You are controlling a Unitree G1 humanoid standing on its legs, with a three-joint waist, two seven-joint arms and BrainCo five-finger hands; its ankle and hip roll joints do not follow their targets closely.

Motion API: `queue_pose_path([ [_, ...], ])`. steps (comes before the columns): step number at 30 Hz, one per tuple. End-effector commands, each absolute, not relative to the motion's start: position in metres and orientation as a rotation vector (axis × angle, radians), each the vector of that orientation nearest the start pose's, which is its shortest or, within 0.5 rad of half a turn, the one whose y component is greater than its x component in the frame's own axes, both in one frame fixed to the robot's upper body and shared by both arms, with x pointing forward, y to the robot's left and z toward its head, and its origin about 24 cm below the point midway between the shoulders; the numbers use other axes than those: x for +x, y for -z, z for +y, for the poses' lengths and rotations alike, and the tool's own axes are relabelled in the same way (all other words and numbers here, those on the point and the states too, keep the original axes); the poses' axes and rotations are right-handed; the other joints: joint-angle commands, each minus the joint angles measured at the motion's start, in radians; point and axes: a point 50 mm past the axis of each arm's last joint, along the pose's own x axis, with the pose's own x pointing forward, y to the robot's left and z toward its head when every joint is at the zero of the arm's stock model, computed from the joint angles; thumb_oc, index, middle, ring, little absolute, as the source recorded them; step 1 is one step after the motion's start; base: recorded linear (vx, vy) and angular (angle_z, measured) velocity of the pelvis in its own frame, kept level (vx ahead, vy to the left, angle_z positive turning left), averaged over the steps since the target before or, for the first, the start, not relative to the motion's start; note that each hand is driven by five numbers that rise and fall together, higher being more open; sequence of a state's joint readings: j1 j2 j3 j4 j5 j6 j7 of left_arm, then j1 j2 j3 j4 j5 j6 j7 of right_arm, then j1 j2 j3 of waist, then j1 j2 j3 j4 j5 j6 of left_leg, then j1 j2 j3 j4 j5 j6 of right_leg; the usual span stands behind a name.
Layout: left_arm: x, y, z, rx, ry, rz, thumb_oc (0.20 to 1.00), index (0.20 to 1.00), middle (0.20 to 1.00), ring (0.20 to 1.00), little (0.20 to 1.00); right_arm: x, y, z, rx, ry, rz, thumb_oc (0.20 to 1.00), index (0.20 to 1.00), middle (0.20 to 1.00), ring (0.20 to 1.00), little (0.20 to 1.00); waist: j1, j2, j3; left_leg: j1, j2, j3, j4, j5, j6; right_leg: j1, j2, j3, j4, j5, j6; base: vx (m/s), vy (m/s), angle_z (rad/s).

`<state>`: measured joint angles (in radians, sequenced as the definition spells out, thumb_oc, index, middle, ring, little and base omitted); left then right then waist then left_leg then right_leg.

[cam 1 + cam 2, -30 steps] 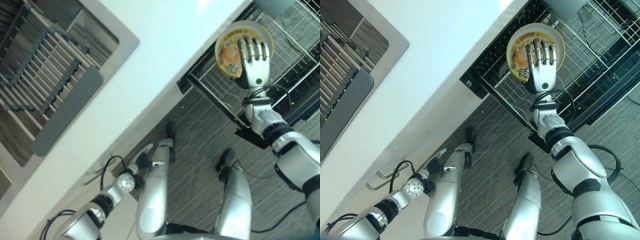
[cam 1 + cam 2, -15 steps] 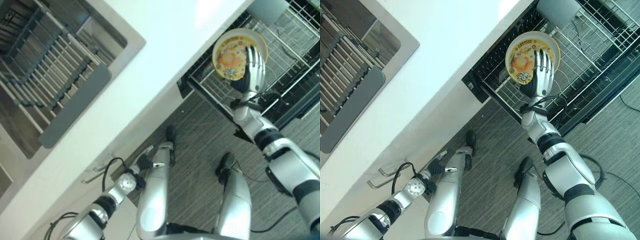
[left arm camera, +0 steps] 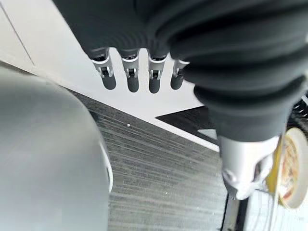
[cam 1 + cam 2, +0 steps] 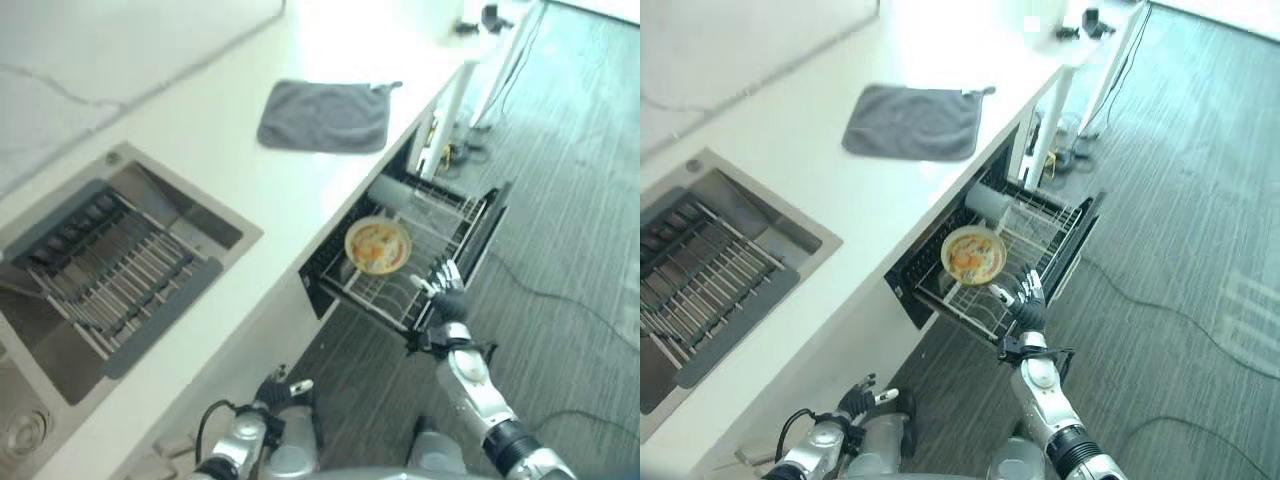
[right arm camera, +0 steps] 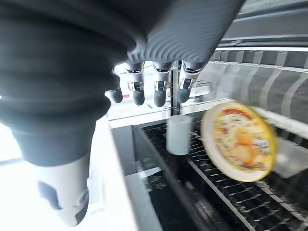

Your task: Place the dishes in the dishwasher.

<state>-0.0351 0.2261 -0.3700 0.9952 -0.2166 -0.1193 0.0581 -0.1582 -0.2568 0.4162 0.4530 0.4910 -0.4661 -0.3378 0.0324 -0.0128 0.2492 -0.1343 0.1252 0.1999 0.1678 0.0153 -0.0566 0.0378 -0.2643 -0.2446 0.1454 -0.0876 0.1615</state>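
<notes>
One plate, yellow-rimmed with an orange picture, lies face up on the wires of the dishwasher rack, so water could collect in it. Just outside the rack's front edge hovers the right hand, fingers straight and empty, apart from the plate. Down by the cabinet front below the rack's level hangs the left hand, fingers relaxed, holding nothing. At the back of the rack sits a pale cup. Above the rack, a grey cloth lies on the counter; the sink is well off to one side. Nothing seems to block the rack.
</notes>
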Motion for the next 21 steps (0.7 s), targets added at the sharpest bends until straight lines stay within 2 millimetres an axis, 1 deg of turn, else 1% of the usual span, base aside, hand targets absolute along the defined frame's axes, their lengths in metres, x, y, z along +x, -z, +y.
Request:
queue_pose_path([
  [1, 0.145, 0.144, 0.177, 0.24, 0.128, 0.906, 1.0, 1.0, 1.0, 1.0, 1.0, 0.281, -0.063, -0.135, 0.021, -0.095, -0.353, 1.0, 1.0, 1.0, 1.0, 1.0, 0.014, 0.046, 0.05, 0.111, -0.012, -0.038, -0.07, -0.076, 0.037, -0.038, 0.044, -0.013, 0.103, -0.075, -0.066, 0.22, -0.077, 0.05],
  [2, 0.137, 0.147, 0.182, 0.237, 0.11, 0.936, 1.0, 1.0, 1.0, 1.0, 1.0, 0.275, -0.07, -0.135, -0.09, -0.088, -0.421, 1.0, 1.0, 1.0, 1.0, 1.0, 0.014, 0.041, 0.029, 0.129, -0.008, -0.034, -0.08, -0.077, 0.034, -0.021, 0.044, -0.019, 0.084, -0.067, -0.061, 0.2, -0.108, 0.01],
  [3, 0.124, 0.151, 0.189, 0.246, 0.092, 0.978, 1.0, 1.0, 1.0, 1.0, 1.0, 0.272, -0.084, -0.147, -0.078, -0.044, -0.485, 1.0, 1.0, 1.0, 1.0, 1.0, 0.009, 0.032, -0.001, 0.161, -0.001, -0.024, -0.092, -0.083, 0.031, 0.007, 0.047, -0.025, 0.045, -0.052, -0.054, 0.13, -0.082, -0.07],
  [4, 0.123, 0.151, 0.19, 0.246, 0.087, 0.982, 1.0, 1.0, 1.0, 1.0, 1.0, 0.271, -0.086, -0.149, -0.078, -0.039, -0.499, 1.0, 1.0, 1.0, 1.0, 1.0, 0.007, 0.032, -0.007, 0.16, 0.001, -0.022, -0.094, -0.082, 0.03, 0.007, 0.049, -0.025, 0.038, -0.047, -0.054, 0.09, -0.075, 0.04],
  [5, 0.117, 0.153, 0.195, 0.235, 0.061, 1.0, 1.0, 1.0, 1.0, 1.0, 1.0, 0.265, -0.096, -0.157, -0.077, -0.014, -0.55, 1.0, 1.0, 1.0, 1.0, 1.0, -0.004, 0.028, -0.016, 0.179, 0.007, -0.009, -0.096, -0.09, 0.027, 0.02, 0.052, -0.023, 0.02, -0.044, -0.051, 0.01, -0.026, 0.04],
  [6, 0.117, 0.153, 0.196, 0.232, 0.056, 1.002, 1.0, 1.0, 1.0, 1.0, 1.0, 0.264, -0.097, -0.158, -0.076, -0.01, -0.555, 1.0, 1.0, 1.0, 1.0, 1.0, -0.006, 0.029, -0.02, 0.177, 0.008, -0.008, -0.097, -0.089, 0.027, 0.019, 0.054, -0.023, 0.016, -0.041, -0.051, 0.0, 0.0, 0.0],
  [7, 0.113, 0.153, 0.198, 0.219, 0.039, 1.01, 1.0, 1.0, 1.0, 1.0, 1.0, 0.261, -0.1, -0.163, -0.077, 0.007, -0.575, 1.0, 1.0, 1.0, 1.0, 1.0, -0.013, 0.027, -0.024, 0.184, 0.011, -0.002, -0.097, -0.092, 0.025, 0.023, 0.055, -0.021, 0.01, -0.04, -0.05, 0.01, -0.016, -0.09],
  [8, 0.107, 0.155, 0.202, 0.194, 0.012, 1.025, 1.0, 1.0, 1.0, 1.0, 1.0, 0.257, -0.103, -0.173, -0.077, 0.056, -0.596, 1.0, 1.0, 1.0, 1.0, 1.0, -0.023, 0.026, -0.029, 0.199, 0.017, 0.008, -0.094, -0.1, 0.021, 0.035, 0.055, -0.02, 0.003, -0.042, -0.049, 0.01, -0.018, -0.14],
  [10, 0.103, 0.156, 0.204, 0.185, 0.001, 1.033, 1.0, 1.0, 1.0, 1.0, 1.0, 0.255, -0.104, -0.182, -0.084, 0.104, -0.6, 1.0, 1.0, 1.0, 1.0, 1.0, -0.029, 0.024, -0.037, 0.203, 0.02, 0.013, -0.094, -0.102, 0.019, 0.039, 0.057, -0.02, -0.005, -0.038, -0.049, 0.02, -0.027, -0.2],
  [12, 0.099, 0.157, 0.206, 0.185, -0.004, 1.043, 1.0, 1.0, 1.0, 1.0, 1.0, 0.254, -0.1, -0.203, -0.09, 0.226, -0.564, 1.0, 1.0, 1.0, 1.0, 1.0, -0.037, 0.018, -0.042, 0.22, 0.023, 0.018, -0.093, -0.111, 0.018, 0.055, 0.06, -0.018, -0.009, -0.043, -0.048, 0.05, -0.06, -0.18],
  [13, 0.098, 0.157, 0.207, 0.186, -0.003, 1.044, 1.0, 1.0, 1.0, 1.0, 1.0, 0.253, -0.097, -0.21, -0.087, 0.269, -0.551, 1.0, 1.0, 1.0, 1.0, 1.0, -0.04, 0.016, -0.044, 0.225, 0.024, 0.019, -0.094, -0.113, 0.018, 0.058, 0.062, -0.018, -0.011, -0.043, -0.048, 0.06, -0.075, -0.08],
  [14, 0.097, 0.156, 0.209, 0.19, -0.001, 1.044, 1.0, 1.0, 1.0, 1.0, 1.0, 0.251, -0.093, -0.223, -0.082, 0.338, -0.524, 1.0, 1.0, 1.0, 1.0, 1.0, -0.044, 0.013, -0.05, 0.229, 0.025, 0.024, -0.099, -0.113, 0.017, 0.06, 0.064, -0.02, -0.017, -0.039, -0.047, 0.06, -0.072, -0.05],
  [17, 0.1, 0.155, 0.21, 0.206, 0.018, 1.037, 1.0, 1.0, 1.0, 1.0, 1.0, 0.247, -0.084, -0.25, -0.062, 0.482, -0.462, 1.0, 1.0, 1.0, 1.0, 1.0, -0.051, 0.01, -0.054, 0.241, 0.029, 0.03, -0.108, -0.115, 0.016, 0.067, 0.065, -0.025, -0.022, -0.039, -0.045, 0.04, -0.07, -0.04],
  [18, 0.1, 0.155, 0.21, 0.213, 0.027, 1.036, 1.0, 1.0, 1.0, 1.0, 1.0, 0.244, -0.077, -0.262, -0.059, 0.557, -0.425, 1.0, 1.0, 1.0, 1.0, 1.0, -0.054, 0.01, -0.052, 0.249, 0.03, 0.031, -0.112, -0.118, 0.015, 0.073, 0.065, -0.027, -0.023, -0.04, -0.043, 0.05, -0.065, 0.01],
  [20, 0.102, 0.155, 0.211, 0.217, 0.03, 1.038, 1.0, 1.0, 1.0, 1.0, 1.0, 0.24, -0.068, -0.276, -0.034, 0.634, -0.372, 1.0, 1.0, 1.0, 1.0, 1.0, -0.056, 0.012, -0.056, 0.249, 0.029, 0.03, -0.121, -0.115, 0.015, 0.072, 0.066, -0.03, -0.03, -0.036, -0.041, 0.04, -0.051, 0.09],
  [21, 0.103, 0.155, 0.212, 0.221, 0.03, 1.043, 1.0, 1.0, 1.0, 1.0, 1.0, 0.237, -0.058, -0.285, -0.014, 0.684, -0.32, 1.0, 1.0, 1.0, 1.0, 1.0, -0.056, 0.014, -0.057, 0.251, 0.028, 0.028, -0.127, -0.114, 0.014, 0.072, 0.066, -0.031, -0.032, -0.036, -0.04, 0.05, -0.041, 0.11],
])
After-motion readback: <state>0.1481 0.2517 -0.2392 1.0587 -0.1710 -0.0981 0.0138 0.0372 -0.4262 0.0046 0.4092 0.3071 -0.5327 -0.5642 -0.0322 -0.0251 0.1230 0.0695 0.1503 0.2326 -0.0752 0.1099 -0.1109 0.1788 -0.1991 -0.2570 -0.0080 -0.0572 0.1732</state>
